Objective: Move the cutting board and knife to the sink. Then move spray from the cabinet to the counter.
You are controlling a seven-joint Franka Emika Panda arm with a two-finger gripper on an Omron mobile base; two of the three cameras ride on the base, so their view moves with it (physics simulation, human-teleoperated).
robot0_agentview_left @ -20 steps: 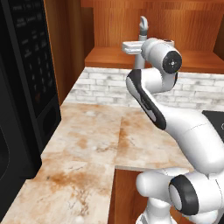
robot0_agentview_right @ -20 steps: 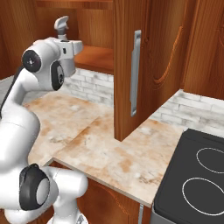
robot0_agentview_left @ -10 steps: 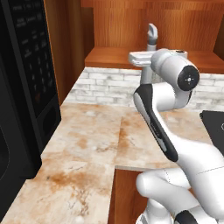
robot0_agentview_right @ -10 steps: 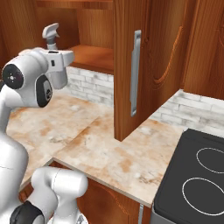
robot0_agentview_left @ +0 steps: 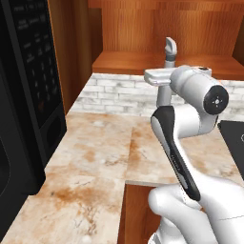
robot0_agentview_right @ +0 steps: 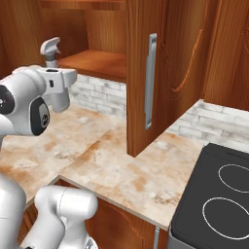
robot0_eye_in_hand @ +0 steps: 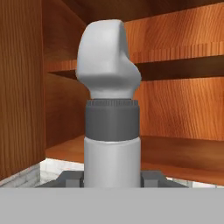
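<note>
Hand view: spray point(robot0_eye_in_hand: 111, 127) base cut off — tool point(robot0_eye_in_hand: 111, 178) seemingly clamping it.

glossy white arm point(robot0_agentview_left: 190, 124) — dark joint bands, caps.

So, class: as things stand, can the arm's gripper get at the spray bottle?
Probably yes: the gripper already sits at the spray bottle, its fingers on either side of the body, with the cabinet open in front.

A rendered kitchen: marble-look counter point(robot0_agentview_left: 100, 157), wooden cabinet point(robot0_agentview_right: 160, 58), brick backsplash point(robot0_agentview_left: 119, 95), stove point(robot0_agentview_right: 219, 194) (black glass top).
</note>
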